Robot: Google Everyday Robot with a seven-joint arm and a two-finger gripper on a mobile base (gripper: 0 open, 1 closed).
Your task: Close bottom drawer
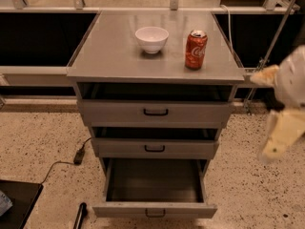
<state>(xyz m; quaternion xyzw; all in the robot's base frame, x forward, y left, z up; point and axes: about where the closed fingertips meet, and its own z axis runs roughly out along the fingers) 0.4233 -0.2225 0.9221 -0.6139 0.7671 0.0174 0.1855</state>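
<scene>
The bottom drawer (155, 209) of the grey metal cabinet is pulled far out, and its deep tray (153, 180) is bare. Its small black loop handle (155, 213) shows at the frame's lower edge. My gripper (278, 135), a blurred cream and white shape, hangs at the right edge of the view. It is beside the cabinet and higher than its top, well apart from the bottom drawer and touching nothing.
The top drawer (155, 112) and middle drawer (155, 148) stand slightly out. A white bowl (151, 38) and a red soda can (196, 49) stand on the cabinet top (109, 56). A black cable and plug (79, 155) lie on the speckled floor at left.
</scene>
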